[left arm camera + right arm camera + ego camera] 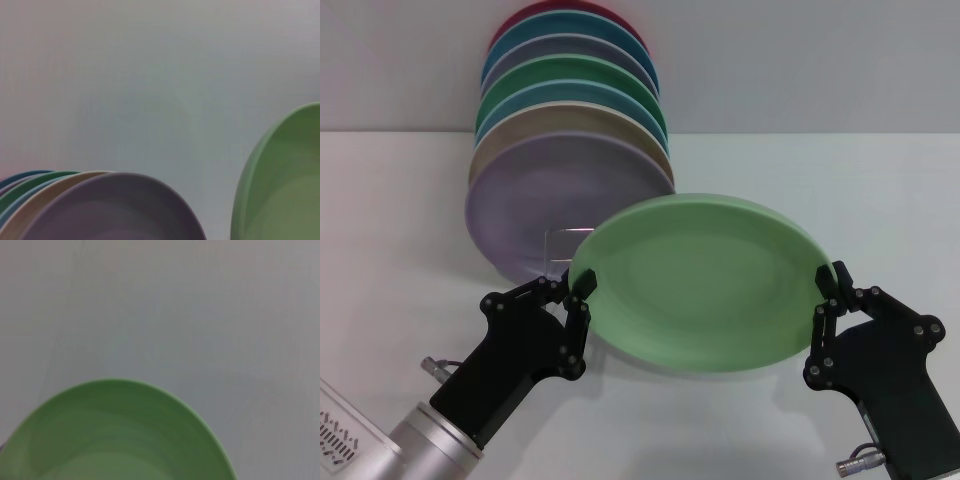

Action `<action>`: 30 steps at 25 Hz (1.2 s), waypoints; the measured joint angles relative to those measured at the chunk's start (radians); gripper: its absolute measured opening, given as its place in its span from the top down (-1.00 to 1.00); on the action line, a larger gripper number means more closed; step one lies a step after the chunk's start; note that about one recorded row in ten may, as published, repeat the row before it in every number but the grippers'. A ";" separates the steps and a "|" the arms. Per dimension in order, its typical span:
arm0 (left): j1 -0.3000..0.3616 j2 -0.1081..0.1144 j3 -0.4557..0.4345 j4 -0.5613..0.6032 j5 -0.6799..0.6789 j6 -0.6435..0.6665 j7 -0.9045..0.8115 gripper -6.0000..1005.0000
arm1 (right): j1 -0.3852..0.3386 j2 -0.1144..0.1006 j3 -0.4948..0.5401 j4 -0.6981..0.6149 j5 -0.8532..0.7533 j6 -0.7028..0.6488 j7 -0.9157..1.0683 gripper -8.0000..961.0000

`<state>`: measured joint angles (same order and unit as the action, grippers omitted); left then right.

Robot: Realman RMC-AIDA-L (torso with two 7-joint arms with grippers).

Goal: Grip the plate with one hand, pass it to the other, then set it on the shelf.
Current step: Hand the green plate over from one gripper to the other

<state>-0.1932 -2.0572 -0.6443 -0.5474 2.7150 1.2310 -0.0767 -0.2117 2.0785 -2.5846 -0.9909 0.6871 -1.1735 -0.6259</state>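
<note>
Round, matte, pastel-green plate (705, 282) held up off the white table (400, 200), tilted with its shallow dished face toward the head camera, smooth and unmarked. Left gripper (575, 295), black with visible screws on a silver-grey arm, clamped on the plate's left rim, fingers (578, 320) pinched on the edge. Right gripper (827, 295), same black build, closed on the opposite right rim, so both hold at once. Behind and to the left, a thin wire shelf (563, 243) with an upright rectangular loop at the front, mostly hidden by its load. Standing on edge in it, one behind another: lilac plate (545, 205) foremost, then beige plate (565, 125), light blue, darker green plate (570, 75), pale lavender, teal, and red at the back, all matte and alike in size. Pastel-green plate just in front of the lilac one, overlapping it in the head view; touching or apart, impossible to tell. Same green rim at the edge of both wrist views.
</note>
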 joint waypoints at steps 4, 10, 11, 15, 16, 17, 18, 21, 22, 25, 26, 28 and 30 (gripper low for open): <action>0.000 -0.002 0.000 0.000 -0.002 0.002 0.000 0.85 | 0.001 0.000 0.000 0.001 0.000 0.000 0.000 0.94; 0.000 -0.003 0.000 0.000 -0.006 0.013 -0.005 0.86 | 0.002 0.000 -0.001 0.001 0.000 0.000 0.000 0.94; 0.000 -0.003 0.000 0.000 -0.006 0.014 -0.006 0.86 | 0.003 0.000 -0.001 0.001 0.000 -0.001 0.000 0.94; 0.000 -0.004 0.000 0.000 -0.005 0.015 -0.009 0.87 | 0.003 0.000 0.001 0.002 0.000 0.000 0.000 0.94; 0.000 -0.004 0.000 0.000 -0.005 0.015 -0.009 0.88 | 0.003 0.000 0.002 0.002 0.000 0.000 0.000 0.94; 0.000 -0.004 0.000 0.000 -0.003 0.016 -0.009 0.88 | 0.003 0.000 0.002 0.002 0.000 -0.001 0.000 0.94; 0.000 -0.004 0.000 0.000 -0.003 0.016 -0.009 0.88 | 0.003 0.000 0.002 0.002 0.000 -0.002 0.000 0.94; 0.002 -0.005 0.000 0.000 0.000 0.017 -0.009 0.88 | 0.004 0.000 0.002 0.001 0.000 -0.005 0.004 0.94; 0.002 -0.005 0.001 -0.001 0.000 0.017 -0.009 0.89 | 0.005 0.000 0.001 0.000 0.000 -0.005 0.007 0.94; 0.004 -0.005 0.000 0.000 0.000 0.022 -0.006 0.89 | 0.008 0.000 -0.001 -0.001 0.000 -0.006 0.011 0.71; 0.004 -0.005 0.000 0.002 0.000 0.025 -0.005 0.89 | 0.009 -0.001 -0.002 -0.002 0.000 -0.007 0.011 0.64; 0.005 -0.005 0.000 0.002 0.000 0.026 -0.004 0.89 | 0.009 -0.001 -0.003 -0.003 0.000 -0.012 0.011 0.59; 0.006 -0.005 0.000 0.002 0.000 0.029 -0.003 0.89 | 0.009 -0.001 -0.004 -0.003 0.000 -0.018 0.012 0.55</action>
<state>-0.1874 -2.0618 -0.6440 -0.5452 2.7145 1.2597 -0.0796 -0.2023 2.0775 -2.5886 -0.9937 0.6871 -1.1917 -0.6142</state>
